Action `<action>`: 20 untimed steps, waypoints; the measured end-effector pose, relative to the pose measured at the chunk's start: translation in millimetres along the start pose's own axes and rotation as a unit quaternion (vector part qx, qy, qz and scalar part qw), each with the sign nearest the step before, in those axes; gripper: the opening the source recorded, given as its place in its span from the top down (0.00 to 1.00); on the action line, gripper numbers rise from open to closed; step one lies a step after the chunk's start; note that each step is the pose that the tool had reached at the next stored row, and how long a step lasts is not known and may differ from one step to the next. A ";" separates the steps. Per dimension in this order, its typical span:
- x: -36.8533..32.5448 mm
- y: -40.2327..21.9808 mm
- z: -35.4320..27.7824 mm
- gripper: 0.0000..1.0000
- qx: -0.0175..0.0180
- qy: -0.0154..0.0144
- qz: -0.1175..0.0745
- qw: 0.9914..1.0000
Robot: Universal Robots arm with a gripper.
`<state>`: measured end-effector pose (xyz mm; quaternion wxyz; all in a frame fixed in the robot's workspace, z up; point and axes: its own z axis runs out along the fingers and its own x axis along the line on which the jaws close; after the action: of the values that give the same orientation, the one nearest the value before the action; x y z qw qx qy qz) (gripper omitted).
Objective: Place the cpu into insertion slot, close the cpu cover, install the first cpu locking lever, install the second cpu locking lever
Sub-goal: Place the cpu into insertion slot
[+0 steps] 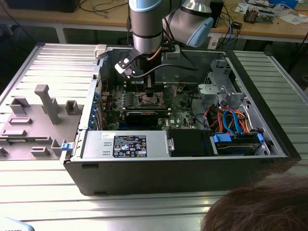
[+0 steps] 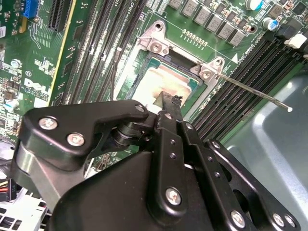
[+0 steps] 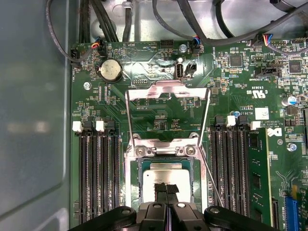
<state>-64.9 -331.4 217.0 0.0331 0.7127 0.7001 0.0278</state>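
While the cpu [image 3: 162, 174] lies seated in the insertion slot [image 3: 131, 190] near the middle of the green circuit board [image 3: 240, 86], the gripper [image 3: 166, 186] holds nothing, its fingers pressed together with their tips at the cpu's top face; the cpu cover [image 3: 167, 89] is swung open

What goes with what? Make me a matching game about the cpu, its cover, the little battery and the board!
Things:
1. cpu
2. cpu cover
3. battery
4. circuit board

States:
A. green
B. flipped open
C. round and silvery
D. sitting in the insertion slot, under the pincer

Pairs: 1-D, 2-B, 3-C, 4-A
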 end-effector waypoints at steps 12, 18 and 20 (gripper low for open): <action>0.0 1.7 0.1 0.89 0.000 0.000 0.000 1.000; 0.0 2.9 0.2 0.89 0.000 0.000 0.000 1.000; 0.1 4.0 0.3 0.89 0.000 0.000 0.000 1.000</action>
<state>-60.9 -331.5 217.0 0.0334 0.7126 0.7003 0.0275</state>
